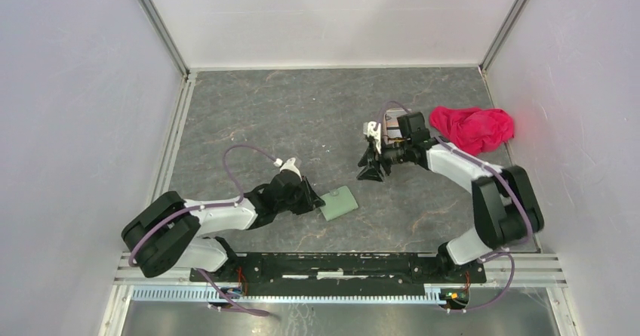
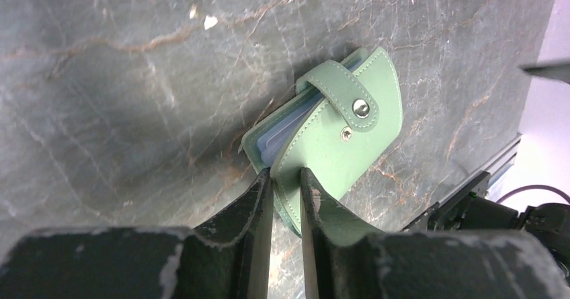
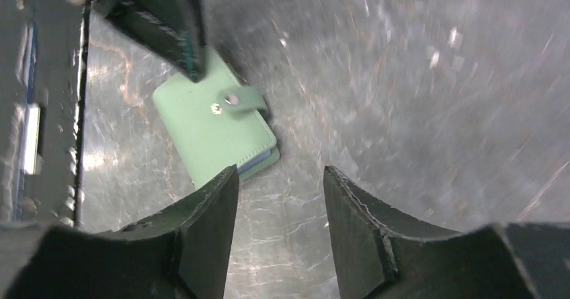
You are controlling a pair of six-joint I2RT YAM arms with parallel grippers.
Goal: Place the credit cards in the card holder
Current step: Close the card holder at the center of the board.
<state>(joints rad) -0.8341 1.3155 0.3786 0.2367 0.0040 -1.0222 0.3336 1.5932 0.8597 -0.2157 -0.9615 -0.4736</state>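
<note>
The card holder (image 1: pixel 338 202) lies on the grey stone table, a sage-green wallet with its snap strap folded over the cover. In the left wrist view the card holder (image 2: pixel 336 131) gapes a little, and pale blue pockets show at its edge. My left gripper (image 2: pixel 286 173) has its fingers on either side of the top cover's near corner, pinching it. My right gripper (image 1: pixel 371 171) hangs above the table to the upper right, open and empty. From the right wrist view the card holder (image 3: pixel 212 134) lies beyond my right gripper (image 3: pixel 281 171). The credit cards are in a small tray just behind my right gripper, partly hidden by it.
A red-pink cloth (image 1: pixel 473 127) is bunched at the back right, behind the right arm. Grey walls close in the table on three sides. A metal rail (image 1: pixel 340 264) runs along the near edge by the arm bases.
</note>
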